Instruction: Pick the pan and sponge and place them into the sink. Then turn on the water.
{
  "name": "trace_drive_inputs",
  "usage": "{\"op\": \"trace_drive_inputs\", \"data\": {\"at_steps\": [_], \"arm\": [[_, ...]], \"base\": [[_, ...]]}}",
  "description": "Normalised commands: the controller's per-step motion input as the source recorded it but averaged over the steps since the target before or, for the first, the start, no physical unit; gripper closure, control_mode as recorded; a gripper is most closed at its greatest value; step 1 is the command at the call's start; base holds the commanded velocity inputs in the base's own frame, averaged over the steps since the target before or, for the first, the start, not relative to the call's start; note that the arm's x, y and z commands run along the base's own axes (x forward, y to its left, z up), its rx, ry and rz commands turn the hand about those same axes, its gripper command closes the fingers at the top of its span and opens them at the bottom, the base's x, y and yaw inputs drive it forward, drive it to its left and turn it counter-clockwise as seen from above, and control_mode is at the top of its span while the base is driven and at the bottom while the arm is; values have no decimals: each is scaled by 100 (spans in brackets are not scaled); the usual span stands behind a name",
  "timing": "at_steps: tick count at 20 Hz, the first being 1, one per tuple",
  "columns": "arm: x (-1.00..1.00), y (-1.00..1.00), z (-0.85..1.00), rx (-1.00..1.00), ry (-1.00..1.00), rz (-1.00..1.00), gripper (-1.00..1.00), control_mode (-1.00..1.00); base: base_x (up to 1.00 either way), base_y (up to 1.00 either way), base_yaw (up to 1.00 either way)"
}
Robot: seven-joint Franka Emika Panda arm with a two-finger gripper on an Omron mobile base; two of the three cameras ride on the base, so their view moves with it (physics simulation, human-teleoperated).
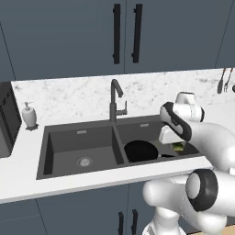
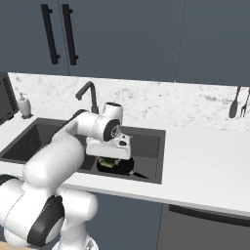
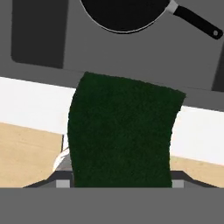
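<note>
The gripper [image 2: 109, 157] hangs over the right basin of the sink [image 1: 59, 156], its jaws closed on the sponge [image 3: 122, 131]. In the hand view the sponge's dark green scrubbing face stands up between the fingers and covers most of the middle of the picture, its long axis running away from the hand toward the basin floor; a little of its yellow and green shows under the hand in the right base view. The pan [image 1: 141, 151] already lies flat in that same right basin, round and black, with its handle [image 3: 194, 19] pointing off to one side across the grey floor. Seen along the gripper, the pan sits just beyond the far end of the sponge, so the sponge is above the basin and near the pan's edge, though whether it hangs over the pan itself or over bare basin floor beside it I cannot tell. The white bench [image 2: 205, 166] edge crosses behind the sponge in the hand view. Judging by this, release comes next, straight down into the right basin. The faucet [image 1: 114, 98] stands on the divider behind the basins, to the gripper's left, with no water running.
</note>
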Motion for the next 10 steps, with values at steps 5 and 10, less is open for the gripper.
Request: {"op": "trace_drive_inputs", "data": {"at_steps": [5,10], "arm": [[69,-30,-77,0,0,0,100,-100],[57,-1,-23,0,1,0,100,-100]], "base": [[0,0,0],[0,0,0]]}}
